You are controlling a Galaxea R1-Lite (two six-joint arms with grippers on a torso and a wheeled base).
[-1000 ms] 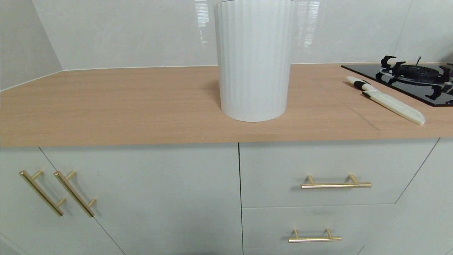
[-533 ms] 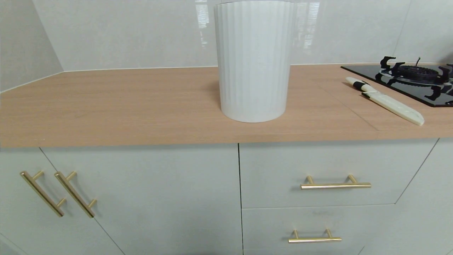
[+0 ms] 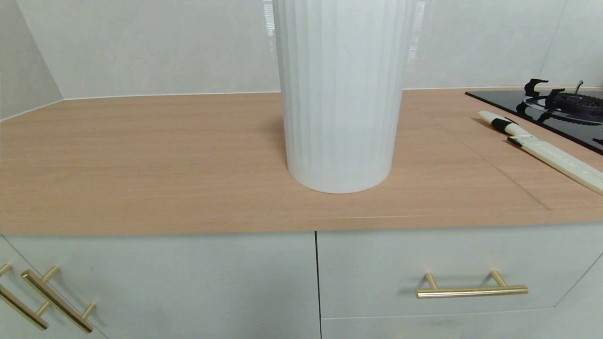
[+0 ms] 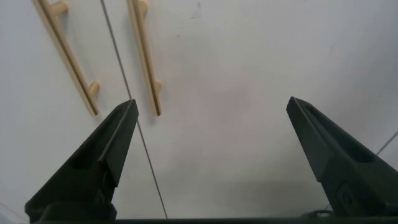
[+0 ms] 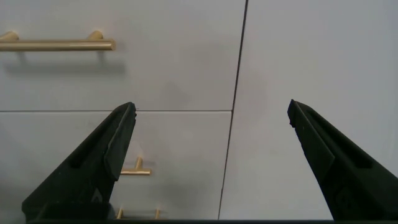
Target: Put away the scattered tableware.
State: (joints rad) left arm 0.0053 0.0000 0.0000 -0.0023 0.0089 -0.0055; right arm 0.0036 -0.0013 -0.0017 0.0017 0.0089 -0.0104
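A tall white ribbed container [image 3: 340, 94] stands on the wooden counter [image 3: 141, 160], near its front edge at the middle. A cream knife with a black band [image 3: 541, 149] lies flat on the counter at the right, beside the hob. My left gripper [image 4: 211, 109] is open, facing the grey cupboard doors below the counter. My right gripper [image 5: 211, 109] is open too, facing the grey drawer fronts.
A black gas hob [image 3: 560, 110] with pan supports sits at the far right of the counter. Below are grey cupboard doors with gold bar handles [image 3: 56, 299] at the left and drawers with a gold handle [image 3: 471, 291] at the right. A pale tiled wall backs the counter.
The head camera has come closer to the counter and looks lower on the container, so its top is cut off. The container and knife have not moved on the counter.
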